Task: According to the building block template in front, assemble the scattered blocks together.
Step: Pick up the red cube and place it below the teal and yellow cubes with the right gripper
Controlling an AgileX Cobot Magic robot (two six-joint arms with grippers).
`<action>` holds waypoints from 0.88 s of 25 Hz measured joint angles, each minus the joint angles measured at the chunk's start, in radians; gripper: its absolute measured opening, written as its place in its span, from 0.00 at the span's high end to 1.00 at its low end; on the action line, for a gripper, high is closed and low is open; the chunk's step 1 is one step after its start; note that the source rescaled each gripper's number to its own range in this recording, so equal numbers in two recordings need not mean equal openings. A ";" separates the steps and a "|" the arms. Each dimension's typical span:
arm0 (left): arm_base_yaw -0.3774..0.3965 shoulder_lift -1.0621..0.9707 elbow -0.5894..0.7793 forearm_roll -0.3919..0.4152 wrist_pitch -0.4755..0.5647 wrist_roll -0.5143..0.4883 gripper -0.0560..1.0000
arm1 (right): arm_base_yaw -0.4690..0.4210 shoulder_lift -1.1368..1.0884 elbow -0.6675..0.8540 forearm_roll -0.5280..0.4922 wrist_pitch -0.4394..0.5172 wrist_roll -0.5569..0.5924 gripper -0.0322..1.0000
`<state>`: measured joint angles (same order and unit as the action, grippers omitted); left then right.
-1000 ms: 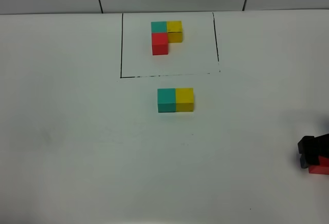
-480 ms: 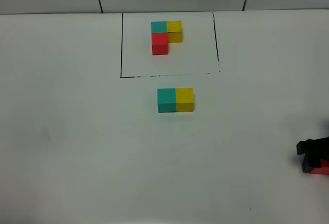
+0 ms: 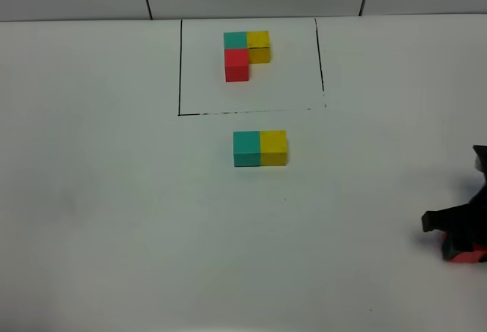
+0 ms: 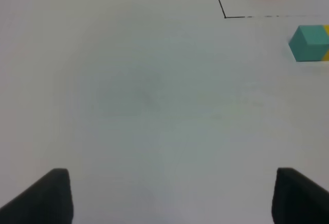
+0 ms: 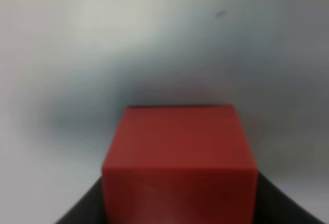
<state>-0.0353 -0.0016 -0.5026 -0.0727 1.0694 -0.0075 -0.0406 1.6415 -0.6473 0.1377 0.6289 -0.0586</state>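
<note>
Wide white table (image 3: 114,195): template (image 3: 245,54) framed at far side. Just below frame: teal block (image 3: 246,148) + yellow block (image 3: 273,148), joined. Rt edge: red block (image 3: 466,254) clamped in right gripper (image 3: 460,242); hold prob. shallow, view blurry. Idle left gripper (image 4: 168,203) open, empty. Risk: cube twists on lift, bumps pair.
</note>
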 joint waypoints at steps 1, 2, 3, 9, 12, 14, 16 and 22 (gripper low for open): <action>0.000 0.000 0.000 0.000 0.000 0.000 0.23 | 0.047 -0.013 -0.013 -0.007 0.016 0.041 0.96; 0.000 0.000 0.000 0.000 0.000 0.000 0.23 | 0.100 -0.028 -0.029 -0.014 0.036 0.088 0.96; 0.000 0.000 0.000 0.000 0.000 0.000 0.23 | 0.148 -0.037 -0.046 -0.024 0.058 0.155 0.96; 0.000 0.000 0.000 0.000 0.000 0.000 0.23 | 0.529 -0.018 -0.219 -0.196 0.131 0.561 0.96; 0.000 0.000 0.000 0.000 0.000 0.000 0.23 | 0.653 0.046 -0.317 -0.256 0.134 0.744 0.96; 0.000 0.000 0.000 0.000 0.000 0.000 0.23 | 0.708 0.110 -0.379 -0.266 0.141 0.800 0.96; 0.000 0.000 0.000 0.000 0.000 0.000 0.23 | 0.750 0.174 -0.454 -0.269 0.151 0.821 0.96; 0.000 0.000 0.000 0.000 0.000 0.000 0.23 | 0.808 0.380 -0.708 -0.255 0.225 0.793 0.96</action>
<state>-0.0353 -0.0016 -0.5026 -0.0727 1.0694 -0.0075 0.7671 2.0215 -1.3557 -0.1172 0.8540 0.7342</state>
